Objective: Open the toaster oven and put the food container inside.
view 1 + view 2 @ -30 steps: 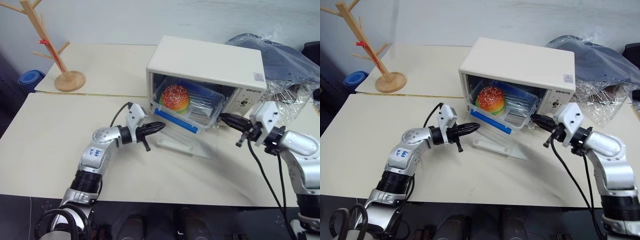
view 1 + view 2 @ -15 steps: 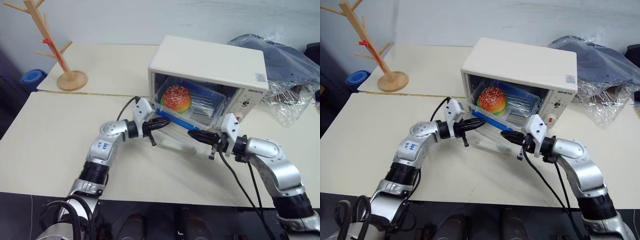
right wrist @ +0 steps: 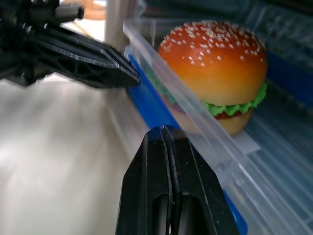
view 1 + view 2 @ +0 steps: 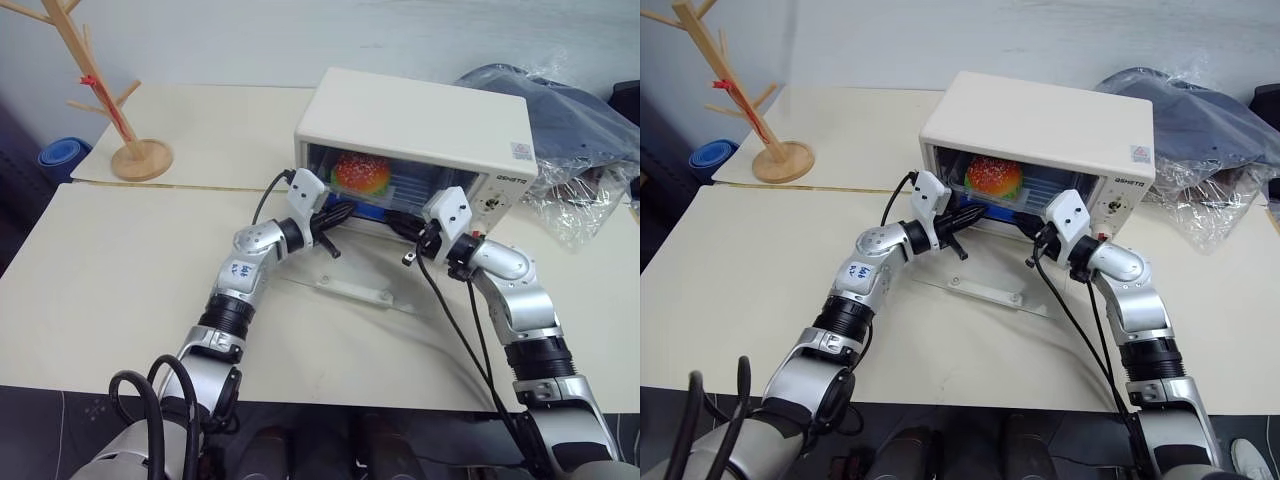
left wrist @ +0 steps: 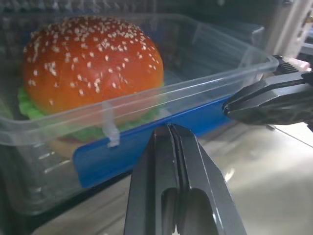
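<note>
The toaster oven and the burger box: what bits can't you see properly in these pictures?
- Toaster oven: its insides are dark in the eye views; the rack is unclear.
- Food container: its front is covered in the eye views by the left gripper and right gripper; the wrist views cut off its ends.
- Brand lettering: too small to read.
- Whether the shut fingers touch the blue clip: unclear.

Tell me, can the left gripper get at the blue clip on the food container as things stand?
Probably yes. The left gripper, shut, points straight at the blue clip on the food container in the open toaster oven, with nothing between them. The right gripper sits alongside, not across the way.
</note>
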You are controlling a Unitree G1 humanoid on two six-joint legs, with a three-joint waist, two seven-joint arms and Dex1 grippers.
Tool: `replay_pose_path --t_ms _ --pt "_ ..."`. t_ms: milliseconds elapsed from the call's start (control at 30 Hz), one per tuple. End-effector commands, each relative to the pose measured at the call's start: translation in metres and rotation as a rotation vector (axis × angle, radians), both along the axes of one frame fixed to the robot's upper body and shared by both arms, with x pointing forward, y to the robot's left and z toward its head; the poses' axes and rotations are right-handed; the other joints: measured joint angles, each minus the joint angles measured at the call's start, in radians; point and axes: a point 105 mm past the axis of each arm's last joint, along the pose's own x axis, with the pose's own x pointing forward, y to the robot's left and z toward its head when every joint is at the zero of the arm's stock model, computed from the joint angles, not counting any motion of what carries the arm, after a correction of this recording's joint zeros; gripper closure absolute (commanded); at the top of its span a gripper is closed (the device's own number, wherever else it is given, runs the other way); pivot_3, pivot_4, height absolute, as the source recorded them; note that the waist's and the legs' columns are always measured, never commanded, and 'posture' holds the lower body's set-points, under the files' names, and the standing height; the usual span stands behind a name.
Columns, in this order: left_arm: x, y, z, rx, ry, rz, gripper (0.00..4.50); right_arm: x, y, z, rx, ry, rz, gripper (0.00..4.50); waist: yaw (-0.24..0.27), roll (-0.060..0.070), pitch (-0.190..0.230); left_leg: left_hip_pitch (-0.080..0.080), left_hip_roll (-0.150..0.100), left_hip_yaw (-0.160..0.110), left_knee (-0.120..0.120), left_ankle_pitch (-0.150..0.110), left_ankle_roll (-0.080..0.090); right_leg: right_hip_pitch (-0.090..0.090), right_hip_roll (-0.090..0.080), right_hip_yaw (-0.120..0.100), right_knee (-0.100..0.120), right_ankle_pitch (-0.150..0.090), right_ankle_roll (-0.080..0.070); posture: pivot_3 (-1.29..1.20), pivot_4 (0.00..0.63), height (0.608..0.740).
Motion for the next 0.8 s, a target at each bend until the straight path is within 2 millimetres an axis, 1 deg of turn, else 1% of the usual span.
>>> replay_pose_path --t_ms 33,100,133,167,200,233,267,333,367,400,467,500,567,600,667,733,800 --pt "-0.01 0.012 0.012 0.026 -0.082 -0.031 4.49 -0.014 0.0 0.012 0.007 -0.028 0.06 4.46 -0.005 0.0 0.0 -0.001 0.0 0.0 0.0 0.0 0.0 -0.001 0.0 0.0 0.0 0.0 0.0 0.0 0.15 0.74" --pt "-0.024 0.026 0.012 0.045 -0.079 -0.075 4.49 -0.028 -0.006 0.013 -0.015 -0.022 0.106 4.46 -0.01 0.0 0.0 -0.002 0.0 0.001 -0.003 0.0 0.0 -0.003 0.0 0.001 0.0 0.0 0.0 0.0 0.15 0.74" --pt "-0.032 0.037 0.015 0.043 -0.085 -0.088 4.49 -0.035 -0.012 0.015 -0.022 -0.02 0.115 4.46 -0.012 0.0 0.0 -0.002 0.001 0.001 -0.004 0.0 0.0 -0.003 0.0 0.001 0.0 0.0 0.0 0.0 0.15 0.74" --pt "-0.04 0.052 0.02 0.028 -0.1 -0.092 4.31 -0.042 -0.02 0.018 -0.028 -0.029 0.118 4.49 -0.012 0.0 0.0 -0.002 0.001 0.001 -0.005 0.0 0.0 -0.004 0.0 0.001 -0.001 0.0 0.0 0.0 0.15 0.74" --pt "-0.046 0.061 0.024 0.02 -0.112 -0.094 4.11 -0.048 -0.025 0.02 -0.032 -0.034 0.122 4.5 -0.011 0.0 0.0 -0.002 0.001 0.002 -0.005 0.0 0.0 -0.004 0.0 0.001 -0.001 0.0 0.0 0.0 0.15 0.74" --pt "-0.055 0.075 0.029 -0.003 -0.103 -0.104 3.9 -0.053 -0.035 0.021 -0.034 -0.029 0.115 4.5 -0.01 0.0 0.0 -0.002 0.001 0.001 -0.004 0.0 0.0 -0.004 0.0 0.001 -0.001 0.0 0.0 0.0 0.15 0.74" --pt "-0.061 0.084 0.032 -0.017 -0.094 -0.114 3.65 -0.058 -0.042 0.021 -0.036 -0.024 0.11 4.5 -0.009 0.0 0.0 -0.002 0.001 0.001 -0.004 0.0 0.0 -0.004 0.0 0.001 -0.001 0.0 0.0 0.0 0.15 0.74" --pt "-0.078 0.103 0.032 0.001 -0.061 -0.157 3.0 -0.069 -0.058 0.019 -0.043 -0.006 0.117 4.5 -0.009 0.0 0.0 0.0 0.001 0.0 -0.002 0.0 0.0 -0.001 -0.001 0.002 -0.002 0.0 0.0 0.0 0.15 0.74" --pt "-0.09 0.115 0.031 0.032 -0.055 -0.193 2.72 -0.077 -0.069 0.012 -0.069 0.027 0.12 4.5 -0.009 0.0 0.0 0.001 0.001 0.0 -0.003 -0.001 0.002 0.0 -0.001 0.003 -0.005 0.0 0.0 0.0 0.15 0.74" --pt "-0.104 0.13 0.028 0.088 -0.053 -0.237 2.39 -0.085 -0.084 0.002 -0.098 0.066 0.113 4.5 -0.009 0.0 0.0 0.002 0.001 -0.001 -0.003 -0.002 0.003 0.002 -0.001 0.004 -0.006 0.0 -0.001 0.0 0.15 0.74" --pt "-0.124 0.147 0.023 0.167 -0.061 -0.305 1.77 -0.095 -0.104 -0.012 -0.14 0.121 0.097 4.5 -0.009 0.001 0.0 0.003 0.001 -0.002 -0.006 -0.002 0.004 0.003 -0.001 0.006 -0.006 -0.001 -0.002 0.0 0.15 0.74" --pt "-0.132 0.153 0.022 0.191 -0.074 -0.338 1.45 -0.099 -0.112 -0.02 -0.174 0.141 0.096 4.5 -0.009 0.001 0.0 0.003 0.001 -0.002 -0.007 -0.002 0.003 0.003 -0.001 0.006 -0.006 -0.001 -0.002 0.0 0.15 0.74" --pt "-0.144 0.168 0.017 0.231 -0.043 -0.385 0.84 -0.105 -0.127 -0.037 -0.219 0.185 0.08 4.5 -0.009 0.001 0.0 0.003 0.001 -0.001 -0.006 -0.002 0.004 0.004 -0.002 0.006 -0.011 -0.001 -0.002 0.0 0.15 0.74" --pt "-0.147 0.172 0.015 0.244 -0.026 -0.393 0.53 -0.106 -0.132 -0.041 -0.225 0.194 0.076 4.5 -0.01 0.001 0.0 0.003 0.001 -0.001 -0.006 -0.003 0.006 0.005 -0.002 0.005 -0.012 -0.001 -0.002 0.0 0.15 0.74" --pt "-0.156 0.172 0.009 0.253 0.025 -0.457 0.02 -0.104 -0.128 -0.061 -0.209 0.235 0.089 4.5 -0.011 0.002 0.001 0.008 0.001 -0.002 -0.006 -0.004 0.007 0.009 -0.002 0.005 -0.013 0.0 -0.002 0.0 0.15 0.74" --pt "-0.157 0.171 0.005 0.255 0.036 -0.471 0.02 -0.102 -0.119 -0.075 -0.205 0.257 0.124 4.5 -0.012 0.002 0.001 0.015 0.002 -0.002 -0.008 -0.004 0.008 0.015 -0.002 0.005 -0.014 -0.001 -0.003 0.0 0.15 0.74" --pt "-0.153 0.168 0.006 0.233 0.013 -0.448 0.02 -0.098 -0.111 -0.08 -0.174 0.254 0.137 4.5 -0.014 0.002 0.001 0.018 0.002 -0.002 -0.009 -0.005 0.008 0.018 -0.002 0.005 -0.014 -0.001 -0.004 0.0 0.15 0.74"
